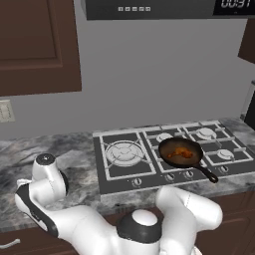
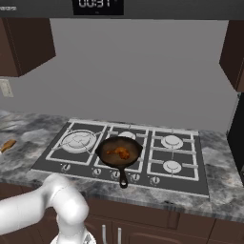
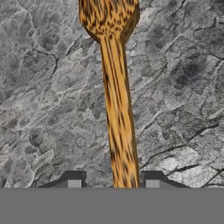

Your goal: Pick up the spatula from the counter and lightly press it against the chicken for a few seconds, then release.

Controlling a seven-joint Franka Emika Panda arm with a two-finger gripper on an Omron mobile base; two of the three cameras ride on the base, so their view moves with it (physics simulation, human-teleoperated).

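Pincer [image 3: 113,183] open, its 2 tips flanking the handle of the wooden spatula [image 3: 117,100], which lies flat on the grey marbled table [image 3: 43,109]; chicken [image 2: 120,153] sits in the skillet [image 2: 102,151] on the cooktop [image 2: 157,159].

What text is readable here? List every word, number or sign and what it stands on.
"00:31": lit digits on the display of the dark appliance above the stove; the tops are cropped, so the reading is uncertain.
Row of small button marks on that appliance's panel: too small to read.
Spatula: no text, only wood grain.
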